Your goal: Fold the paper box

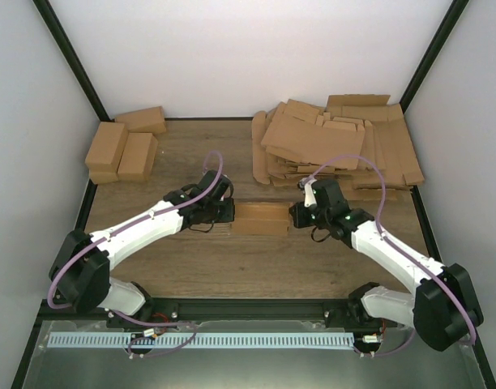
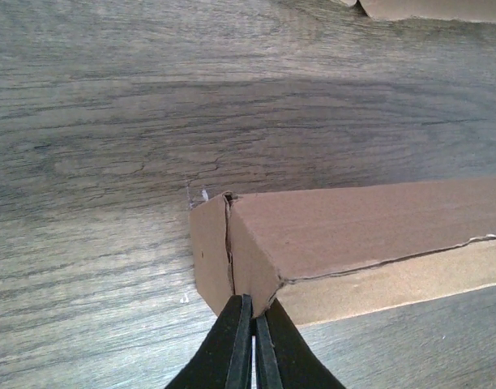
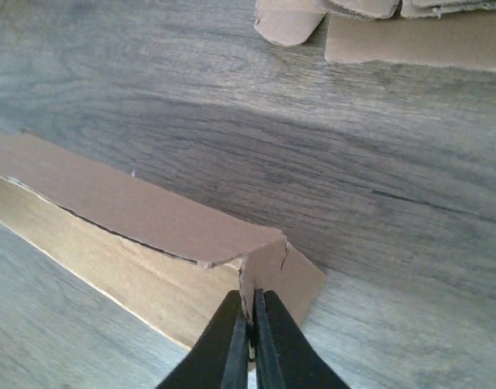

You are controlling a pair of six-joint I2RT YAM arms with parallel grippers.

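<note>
paper box (image 1: 260,219) at middle of table (image 1: 191,267), oblong, long axis left-right, one arm at each end.
left gripper (image 2: 253,306): fingers pressed together at lower corner of box end, seems to nip card edge there.
right gripper (image 3: 249,306): pinching thin end flap at opposite end.
Handling, judged: light thin card, stiff across panels, floppy at creases, seam edges ragged (hard squeeze likely to crush). Probably slides on smooth wood if pushed.
Best hold: flap edge or corner near crease, not mid-panel.

Two white-shelled arms (image 1: 151,223), black joint housings (image 1: 446,304). Purple cable (image 1: 371,168) looped along each. Black tapered gripper fingers (image 2: 228,348). Small green light (image 1: 345,216), right wrist.
</note>
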